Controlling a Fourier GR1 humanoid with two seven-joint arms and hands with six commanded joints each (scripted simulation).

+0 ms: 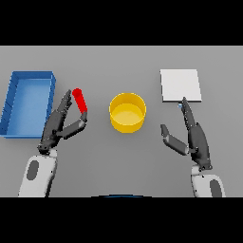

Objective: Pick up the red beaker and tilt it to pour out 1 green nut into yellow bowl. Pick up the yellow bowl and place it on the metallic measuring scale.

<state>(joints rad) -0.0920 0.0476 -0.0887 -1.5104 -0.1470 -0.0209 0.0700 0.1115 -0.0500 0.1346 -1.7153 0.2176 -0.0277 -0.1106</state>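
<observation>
Red beaker [80,100] left of centre, upright, not yet pinched betw. left hand [58,126] thumb & fingers. Yellow bowl [127,112] at centre. Right hand [192,135] open, fingertips at metallic scale [180,85], upper right. Blue tray [27,102] far left.

Open table between yellow bowl [127,112] and metallic scale [180,85] — blue bin [27,103] walls off far left

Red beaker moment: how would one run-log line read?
left hand at red beaker, not yet gripped | right hand open, idle | yellow bowl on table, off scale
</observation>
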